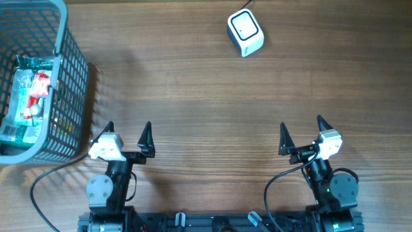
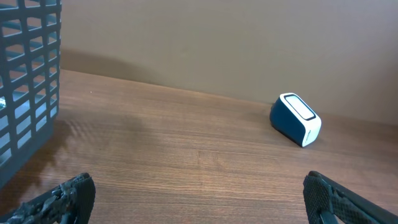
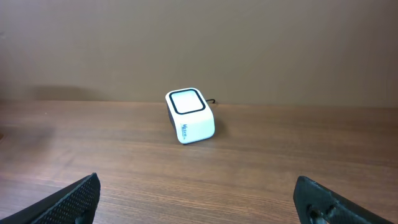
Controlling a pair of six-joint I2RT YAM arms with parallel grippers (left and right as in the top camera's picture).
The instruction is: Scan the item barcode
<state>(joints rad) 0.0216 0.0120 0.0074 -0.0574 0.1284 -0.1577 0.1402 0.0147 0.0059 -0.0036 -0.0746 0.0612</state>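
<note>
Wood-grain table (image 1: 193, 84), tan wall (image 2: 186, 37) behind; left claw (image 1: 129, 125), right claw (image 1: 301, 122) spread wide, empty.

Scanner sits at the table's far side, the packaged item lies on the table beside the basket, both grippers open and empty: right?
No. The overhead view shows the packaged item inside the basket, not beside it. The scanner, the left gripper and the right gripper are as you say.

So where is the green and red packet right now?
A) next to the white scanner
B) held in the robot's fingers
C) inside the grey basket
C: the packet lies inside the basket, far from the scanner, and the left fingers and right fingers are open and hold nothing.
</note>
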